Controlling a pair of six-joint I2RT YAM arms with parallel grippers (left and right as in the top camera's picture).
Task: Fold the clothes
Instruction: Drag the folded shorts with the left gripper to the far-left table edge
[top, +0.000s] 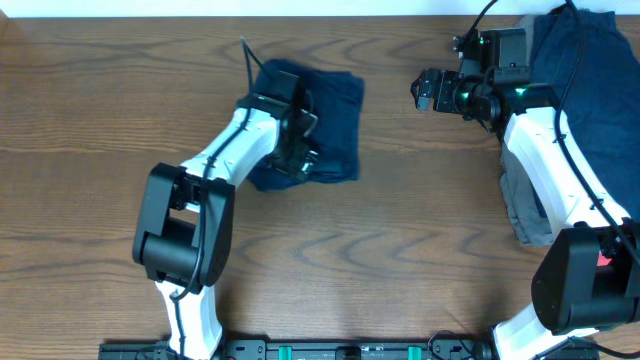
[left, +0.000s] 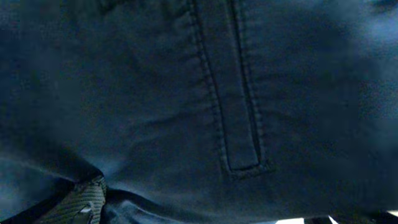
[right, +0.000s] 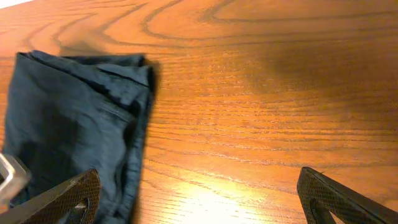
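The navy shorts (top: 325, 120) lie folded in a compact rectangle on the table, left of centre. My left gripper (top: 297, 140) is down on their left part. The left wrist view is filled with navy fabric (left: 124, 93) with a stitched pocket seam (left: 242, 112); one fingertip shows at the lower left, pressing into the cloth. My right gripper (top: 428, 90) is open and empty above bare wood, to the right of the shorts. In the right wrist view the fingers (right: 199, 205) are spread wide, and the folded shorts (right: 74, 118) lie at the left.
A pile of other clothes sits at the table's right edge: navy (top: 590, 90) at the top, grey (top: 520, 210) below, a bit of coral-red (top: 603, 258) by the right arm. A wood table (top: 420, 230) lies between the shorts and the pile.
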